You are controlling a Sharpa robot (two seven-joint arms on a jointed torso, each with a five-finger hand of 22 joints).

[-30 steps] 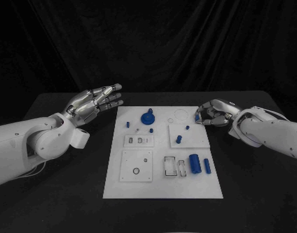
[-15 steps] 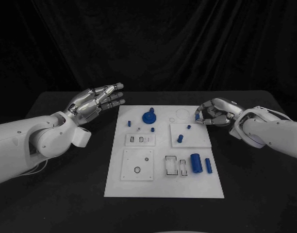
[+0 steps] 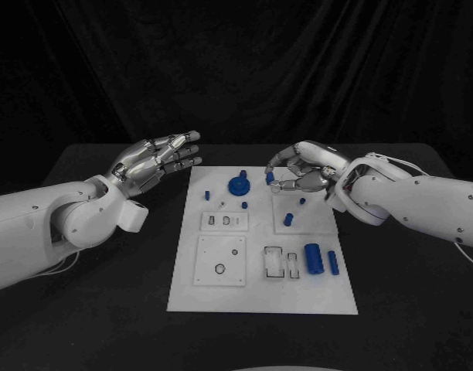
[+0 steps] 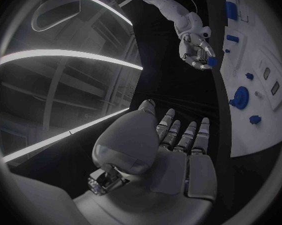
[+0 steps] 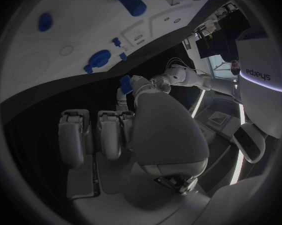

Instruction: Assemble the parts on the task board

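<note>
Parts lie scattered on the white task board [image 3: 261, 297] at the middle of the black worktop [image 3: 103, 309]. The right robot hand [image 3: 301, 171] hovers over the board's far edge, pinching a small blue part [image 3: 269, 177] between its fingertips. A round blue knob [image 3: 238, 186] stands just beside that hand, toward the left arm; two blue cylinders [image 3: 312, 259] lie well nearer the robot. The left robot hand [image 3: 156, 158] is raised beside the board's far left corner, fingers spread wide and straight, holding nothing, clear of the board.

A second ago the right robot hand sat at the board's right edge — it has since come further in over the board. The left robot hand has stayed put.
</note>
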